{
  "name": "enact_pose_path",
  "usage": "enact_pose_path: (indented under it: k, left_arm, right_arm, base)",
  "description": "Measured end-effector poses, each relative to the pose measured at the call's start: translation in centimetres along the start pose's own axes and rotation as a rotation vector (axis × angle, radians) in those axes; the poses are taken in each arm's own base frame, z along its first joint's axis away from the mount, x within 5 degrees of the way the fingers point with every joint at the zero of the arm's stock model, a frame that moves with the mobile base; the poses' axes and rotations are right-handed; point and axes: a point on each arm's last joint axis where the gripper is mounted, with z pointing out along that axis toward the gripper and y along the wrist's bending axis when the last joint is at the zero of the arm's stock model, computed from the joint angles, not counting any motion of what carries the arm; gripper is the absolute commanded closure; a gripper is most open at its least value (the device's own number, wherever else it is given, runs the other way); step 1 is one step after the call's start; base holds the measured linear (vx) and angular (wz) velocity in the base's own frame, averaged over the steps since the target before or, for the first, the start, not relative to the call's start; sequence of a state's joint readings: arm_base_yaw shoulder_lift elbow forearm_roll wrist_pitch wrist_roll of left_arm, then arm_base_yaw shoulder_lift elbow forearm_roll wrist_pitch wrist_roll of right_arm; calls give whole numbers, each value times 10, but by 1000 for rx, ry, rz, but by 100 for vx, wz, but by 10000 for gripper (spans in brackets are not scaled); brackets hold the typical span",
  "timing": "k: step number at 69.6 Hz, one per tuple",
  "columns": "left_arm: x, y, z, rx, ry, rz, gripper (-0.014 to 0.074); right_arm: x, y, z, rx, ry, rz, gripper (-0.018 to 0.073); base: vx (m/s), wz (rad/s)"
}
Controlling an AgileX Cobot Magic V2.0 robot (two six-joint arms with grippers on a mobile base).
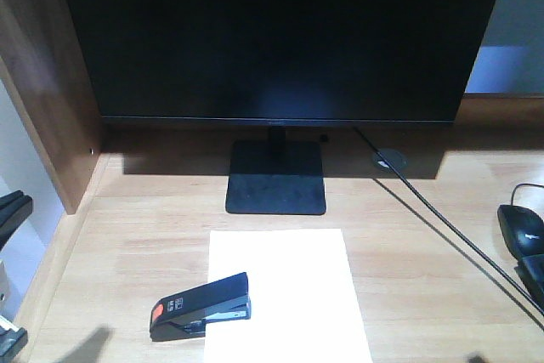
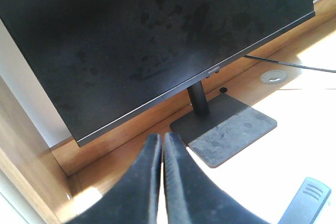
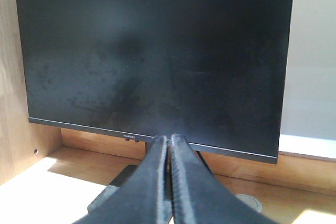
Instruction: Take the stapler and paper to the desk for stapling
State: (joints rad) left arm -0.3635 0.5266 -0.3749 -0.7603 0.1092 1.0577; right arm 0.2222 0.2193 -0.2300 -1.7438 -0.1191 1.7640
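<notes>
The white paper (image 1: 293,291) lies flat on the pale wooden desk (image 1: 144,235), in front of the monitor's base. The black stapler (image 1: 202,304) rests across the paper's left edge, with its orange-red patch toward the left and off the sheet. My left gripper (image 2: 160,136) is shut with nothing between its fingers. It hovers above the desk to the left of the monitor stand, and a dark ribbed end of the stapler (image 2: 307,203) shows at the lower right of that view. My right gripper (image 3: 169,138) is also shut and empty, pointing at the monitor's lower edge.
A large black monitor (image 1: 280,31) on a square base (image 1: 276,178) fills the back of the desk. A dark wooden side panel (image 1: 42,65) walls the left. A black cable runs from behind the monitor past a round cable hole (image 1: 390,159) to the right front. A black mouse (image 1: 521,229) lies at the right edge.
</notes>
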Motion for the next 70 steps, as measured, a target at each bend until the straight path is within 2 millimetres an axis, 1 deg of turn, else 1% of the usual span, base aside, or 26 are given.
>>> enact_pose_path:
  k: [18,42,52,62,70]
  left_arm:
    - [0,0,0,-2,3,-43,603]
    - [5,3,0,-45,52,-284,603]
    - [5,4,-1,-58,47,-319,603]
    - [1,6,-13,-72,1,-320,603]
    - [2,9,-29,-127,-10,-332,603]
  right_arm:
    - [0,0,0,0,0,0,566]
    - [0,0,0,0,0,0,566]
    - [0,0,0,0,0,0,566]
    - [0,0,0,0,0,0,566]
    - [0,0,0,0,0,0,566]
  base:
    - [0,0]
    - [0,0]
    - [0,0]
    - [0,0]
    - [0,0]
